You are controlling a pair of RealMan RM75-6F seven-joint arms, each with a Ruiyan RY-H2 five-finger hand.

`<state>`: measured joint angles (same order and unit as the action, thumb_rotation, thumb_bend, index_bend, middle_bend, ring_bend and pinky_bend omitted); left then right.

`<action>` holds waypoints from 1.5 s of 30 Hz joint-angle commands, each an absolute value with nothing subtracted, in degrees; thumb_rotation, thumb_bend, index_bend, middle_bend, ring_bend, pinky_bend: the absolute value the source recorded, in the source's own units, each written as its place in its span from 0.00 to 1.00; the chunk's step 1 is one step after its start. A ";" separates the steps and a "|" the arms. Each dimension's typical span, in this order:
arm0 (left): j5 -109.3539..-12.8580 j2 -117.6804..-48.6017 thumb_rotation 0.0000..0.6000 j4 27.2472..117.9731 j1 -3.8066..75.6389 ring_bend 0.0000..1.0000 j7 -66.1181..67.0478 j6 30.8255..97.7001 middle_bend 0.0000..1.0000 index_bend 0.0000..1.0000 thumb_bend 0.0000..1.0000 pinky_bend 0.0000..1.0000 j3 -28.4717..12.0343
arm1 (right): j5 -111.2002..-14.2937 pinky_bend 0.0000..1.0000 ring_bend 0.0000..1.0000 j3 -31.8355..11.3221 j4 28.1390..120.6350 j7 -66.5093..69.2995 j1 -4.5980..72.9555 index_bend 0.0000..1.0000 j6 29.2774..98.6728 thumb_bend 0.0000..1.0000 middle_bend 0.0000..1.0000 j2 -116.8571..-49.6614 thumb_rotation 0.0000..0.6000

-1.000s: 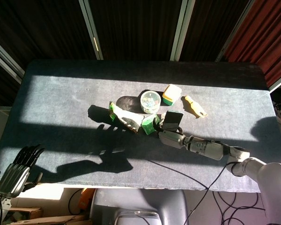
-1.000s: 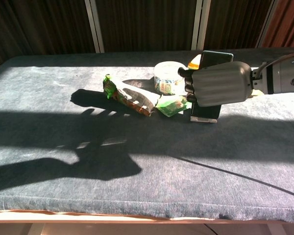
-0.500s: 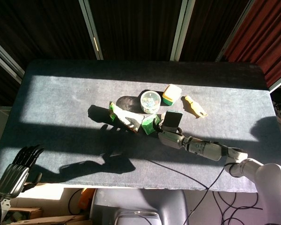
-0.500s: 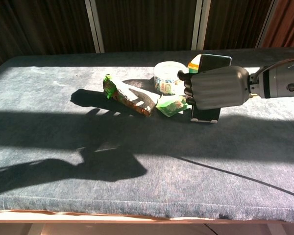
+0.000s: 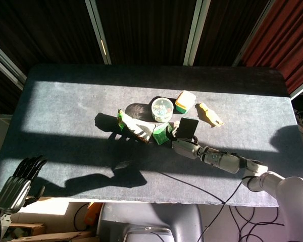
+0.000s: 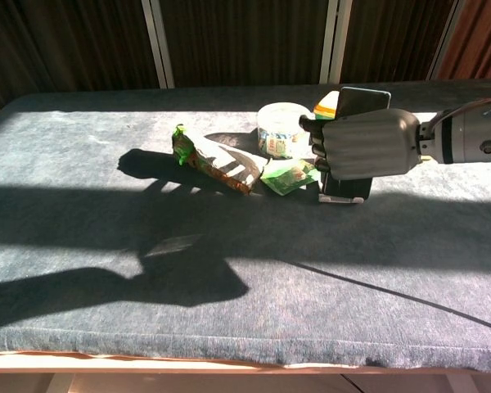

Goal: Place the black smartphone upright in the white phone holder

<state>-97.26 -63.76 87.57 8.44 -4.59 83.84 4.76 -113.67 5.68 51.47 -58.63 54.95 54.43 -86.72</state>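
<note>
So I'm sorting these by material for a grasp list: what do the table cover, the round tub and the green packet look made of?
Table cover: looks like grey-blue felt or short carpet, matte and fuzzy, no glare in sunlight. Round tub: probably thin plastic, pale lid, printed side. Green packet: seemingly glossy film, creased, catching bright highlights.

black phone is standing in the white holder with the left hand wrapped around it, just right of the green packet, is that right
Not quite: it is the right hand, not the left, that is wrapped around the black phone at the white holder, just right of the green packet. The chest view shows this. The left hand hangs off the table's near-left corner in the head view.
</note>
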 commanded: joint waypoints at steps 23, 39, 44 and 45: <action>-97.84 -63.62 1.00 87.36 8.05 0.00 -5.11 84.73 0.00 0.00 0.40 0.00 4.92 | -111.01 0.24 0.28 4.16 52.88 -61.92 54.13 0.03 51.71 0.29 0.41 -87.52 1.00; -97.60 -63.54 1.00 87.27 8.12 0.00 -5.42 84.45 0.00 0.00 0.40 0.00 4.85 | -109.35 0.18 0.18 3.24 53.80 -62.58 54.28 0.00 50.06 0.29 0.31 -87.87 1.00; -97.52 -63.50 1.00 87.44 8.23 0.00 -5.34 84.15 0.00 0.00 0.40 0.00 4.87 | -109.33 0.18 0.16 3.22 53.80 -62.13 54.49 0.00 50.16 0.29 0.29 -87.86 1.00; -97.54 -63.48 1.00 87.46 8.24 0.00 -5.31 84.12 0.00 0.00 0.40 0.00 4.89 | -109.24 0.17 0.16 3.18 53.84 -61.90 54.50 0.00 50.20 0.29 0.28 -87.84 1.00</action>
